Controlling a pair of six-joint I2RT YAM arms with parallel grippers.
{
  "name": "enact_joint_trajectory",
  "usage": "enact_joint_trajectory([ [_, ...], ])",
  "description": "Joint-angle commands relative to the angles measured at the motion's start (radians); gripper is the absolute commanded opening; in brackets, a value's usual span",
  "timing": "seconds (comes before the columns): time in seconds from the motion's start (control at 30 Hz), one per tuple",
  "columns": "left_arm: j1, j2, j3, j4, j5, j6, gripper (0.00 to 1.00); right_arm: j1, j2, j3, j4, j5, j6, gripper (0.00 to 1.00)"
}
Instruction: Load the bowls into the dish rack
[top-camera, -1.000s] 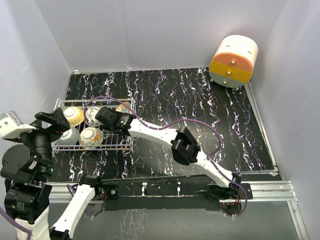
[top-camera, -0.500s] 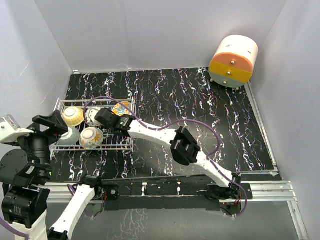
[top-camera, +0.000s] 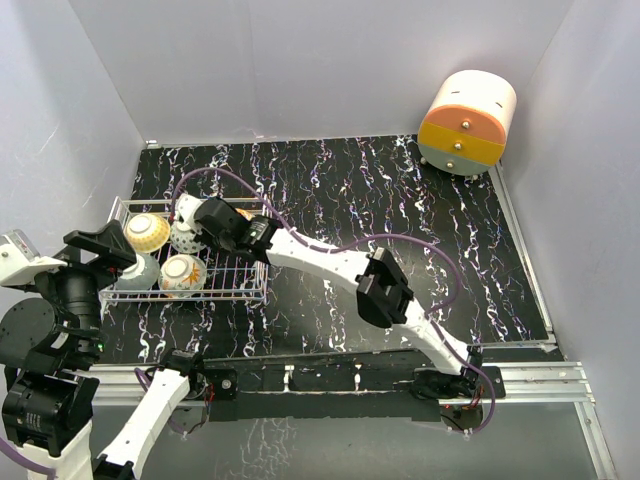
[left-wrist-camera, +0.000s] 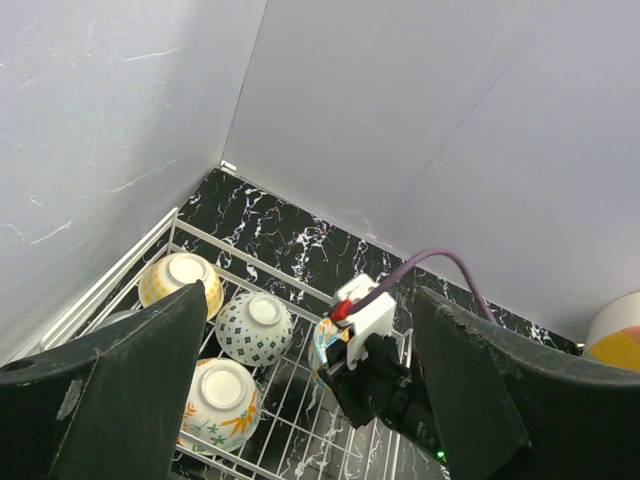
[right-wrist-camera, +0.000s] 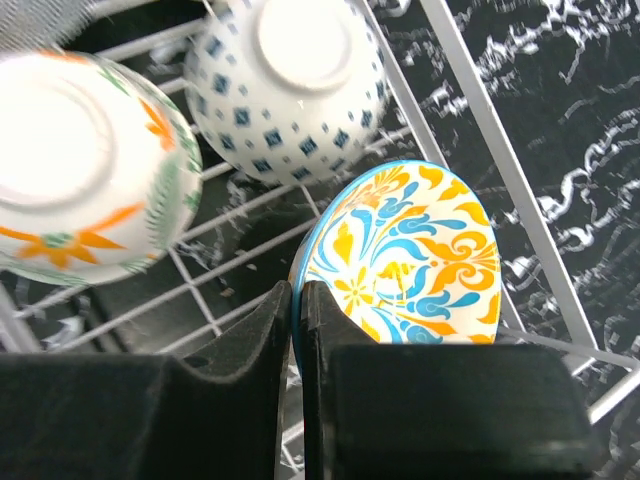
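The white wire dish rack (top-camera: 236, 281) lies at the table's left. Three bowls rest upside down in it: cream-yellow (top-camera: 147, 232), blue-white (top-camera: 185, 239) and orange-green flowered (top-camera: 183, 273). A greyish one (top-camera: 135, 272) is partly hidden by my left gripper (top-camera: 100, 246), which hovers open above the rack's left end. My right gripper (right-wrist-camera: 297, 300) is shut on the rim of a teal-rimmed bowl (right-wrist-camera: 410, 250) with a blue and orange inside, standing on edge against the rack's far right side. The left wrist view shows that bowl (left-wrist-camera: 326, 340) behind the right gripper (left-wrist-camera: 372, 362).
An orange-and-cream round drawer unit (top-camera: 467, 122) stands at the far right corner. White walls close the table on three sides. A purple cable (top-camera: 330, 247) loops over the right arm. A metal rail (top-camera: 540, 378) runs along the near edge.
My right gripper has shut on the teal-rimmed bowl's rim and risen slightly. The left arm has barely moved.
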Motion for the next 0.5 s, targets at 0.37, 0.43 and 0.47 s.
enact_joint_trajectory([
  [0.37, -0.011, 0.025, 0.043, -0.019, -0.04, 0.009, 0.82, -0.215, -0.428, -0.614, 0.834, -0.652, 0.854, 0.08],
  [0.43, -0.011, 0.031, 0.05, -0.019, -0.042, 0.013, 0.82, -0.25, -0.416, -0.67, 0.949, -0.745, 0.983, 0.08],
  [0.47, -0.011, 0.034, 0.055, -0.019, -0.042, 0.014, 0.82, -0.259, -0.403, -0.681, 0.991, -0.782, 1.034, 0.08],
])
